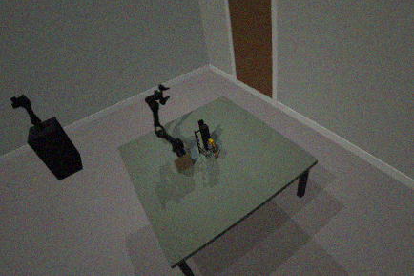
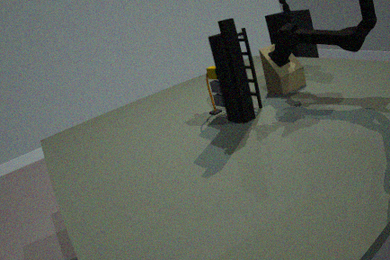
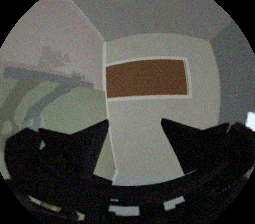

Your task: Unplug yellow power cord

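Nearest the wrist lens, two dark fingers fill the lower field, standing wide apart with nothing but the far wall and a brown door (image 3: 146, 78) showing through the gap. Gripper (image 1: 163, 93) holds nothing.

Arm is raised high over the back part of the green table (image 1: 267, 168), elbow bent, base on a tan block (image 2: 283, 70). Jaws point out toward the room, not down at the work.

Task items sit well below the jaws and well apart from them. Black power strip (image 2: 231, 73) stands upright on the table, with a ladder-like black rack (image 2: 251, 70) against its side. Yellow power cord (image 2: 209, 91) shows at the strip's far edge from the exterior camera: yellow plug (image 2: 211, 72) up on the strip's face, cord dropping to a small dark end piece on the table top. Whether the plug is fully seated I cannot tell; it looks to be in the strip, so I judge the unplug step not yet done.

Risks from here:
- Strip stands tall on a narrow foot; a sideways pull on the plug would likely tip it rather than free the plug.
- Rack close beside the strip crowds the approach; a wide-open finger could clip it.
- Plug is small, half hidden behind the strip; a misjudged descent closes on cord or on air.
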### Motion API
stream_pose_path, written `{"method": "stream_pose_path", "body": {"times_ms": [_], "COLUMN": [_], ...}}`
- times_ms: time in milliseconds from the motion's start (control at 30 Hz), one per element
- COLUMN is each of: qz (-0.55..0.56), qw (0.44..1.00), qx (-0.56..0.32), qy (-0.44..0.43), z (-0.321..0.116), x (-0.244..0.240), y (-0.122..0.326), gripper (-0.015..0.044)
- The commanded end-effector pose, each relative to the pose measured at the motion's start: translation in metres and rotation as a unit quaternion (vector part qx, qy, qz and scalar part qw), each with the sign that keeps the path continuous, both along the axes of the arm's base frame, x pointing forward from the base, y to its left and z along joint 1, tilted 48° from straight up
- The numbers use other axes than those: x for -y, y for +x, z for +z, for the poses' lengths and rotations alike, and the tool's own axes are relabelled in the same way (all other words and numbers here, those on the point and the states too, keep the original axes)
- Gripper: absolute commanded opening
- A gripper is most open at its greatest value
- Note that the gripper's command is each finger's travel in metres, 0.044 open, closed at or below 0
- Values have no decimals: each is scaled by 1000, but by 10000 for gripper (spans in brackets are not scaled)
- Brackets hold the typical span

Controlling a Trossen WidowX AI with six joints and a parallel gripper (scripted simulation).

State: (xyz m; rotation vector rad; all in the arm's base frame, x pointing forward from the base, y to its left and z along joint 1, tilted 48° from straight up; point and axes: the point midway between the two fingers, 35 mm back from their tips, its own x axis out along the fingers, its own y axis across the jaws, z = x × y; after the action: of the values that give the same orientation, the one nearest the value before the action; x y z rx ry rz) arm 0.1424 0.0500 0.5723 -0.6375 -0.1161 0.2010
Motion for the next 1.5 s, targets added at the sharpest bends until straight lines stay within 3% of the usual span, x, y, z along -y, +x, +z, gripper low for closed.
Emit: {"method": "stream_pose_path", "body": {"times_ms": [0,67,267,533,800,1167,1467], "qz": [-1,-14,-17,-11,-65,-138,-219], "qw": [1000,1000,985,920,871,699,507], "qx": [3,28,25,-22,-33,-164,-300], "qy": [0,4,169,390,487,682,778], "z": [1,6,3,-38,-82,-216,-351], "x": [2,16,99,188,251,312,311], "y": [0,3,26,75,105,163,188], "gripper": [374,321,164,160,160,160,160]}}
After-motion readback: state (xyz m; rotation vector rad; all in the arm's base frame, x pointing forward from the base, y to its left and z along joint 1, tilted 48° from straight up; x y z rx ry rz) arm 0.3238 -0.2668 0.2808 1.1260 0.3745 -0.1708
